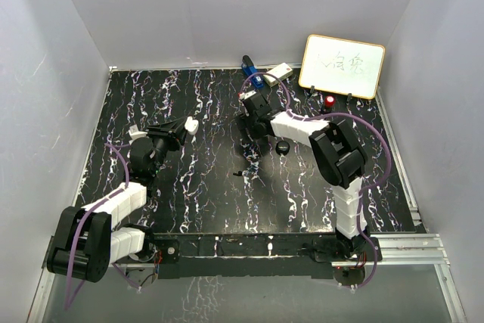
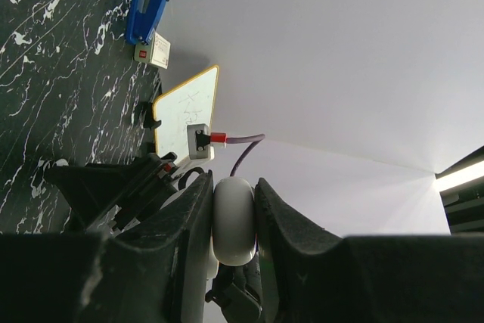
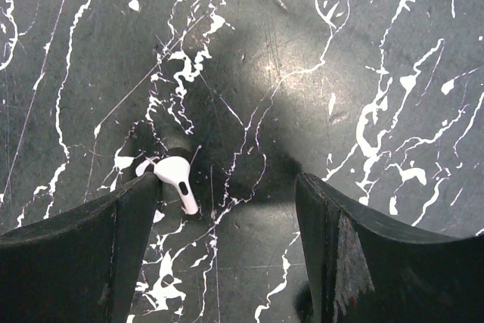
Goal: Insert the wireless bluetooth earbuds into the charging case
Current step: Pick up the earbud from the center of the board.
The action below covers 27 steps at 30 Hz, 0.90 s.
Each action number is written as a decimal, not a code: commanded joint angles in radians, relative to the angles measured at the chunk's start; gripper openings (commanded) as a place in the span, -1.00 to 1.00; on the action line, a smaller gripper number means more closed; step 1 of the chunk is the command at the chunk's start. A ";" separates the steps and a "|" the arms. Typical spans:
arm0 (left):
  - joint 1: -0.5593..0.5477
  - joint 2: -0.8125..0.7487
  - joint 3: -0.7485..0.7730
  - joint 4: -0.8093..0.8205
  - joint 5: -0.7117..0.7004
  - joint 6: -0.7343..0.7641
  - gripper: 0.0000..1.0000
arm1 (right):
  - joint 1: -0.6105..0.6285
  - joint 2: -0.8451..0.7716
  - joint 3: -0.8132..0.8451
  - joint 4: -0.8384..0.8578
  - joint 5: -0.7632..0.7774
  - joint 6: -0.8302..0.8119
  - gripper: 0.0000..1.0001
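Observation:
The round white charging case (image 2: pixel 233 221) is pinched edge-on between the black fingers of my left gripper (image 2: pixel 233 226), which is shut on it and holds it above the table at the left (image 1: pixel 191 125). My right gripper (image 3: pixel 227 183) points down at the marbled table near the middle (image 1: pixel 253 153) and stands open. One white earbud (image 3: pixel 175 179) lies on the table, stem toward me, right against the inner tip of the right gripper's left finger (image 3: pixel 128 217). The rest of the gap between the fingers holds nothing.
A black round knob (image 1: pixel 282 147) sits just right of the right gripper. At the back stand a small whiteboard (image 1: pixel 342 66), a blue object (image 1: pixel 252 73), a cream box (image 1: pixel 278 72) and a small red item (image 1: pixel 330 100). White walls enclose the table.

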 commanded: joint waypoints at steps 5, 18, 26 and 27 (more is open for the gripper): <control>0.008 -0.041 0.022 0.001 0.020 0.010 -1.00 | 0.001 -0.064 -0.040 0.008 -0.025 -0.018 0.42; 0.008 -0.060 0.007 -0.004 0.005 0.007 -1.00 | 0.001 0.009 0.066 -0.013 -0.156 -0.059 0.30; 0.008 -0.061 0.001 0.000 0.004 0.002 -1.00 | 0.002 0.029 0.079 -0.038 -0.154 -0.063 -0.03; 0.008 -0.061 0.001 -0.001 0.004 0.002 -1.00 | 0.002 0.030 0.078 -0.040 -0.150 -0.063 -0.06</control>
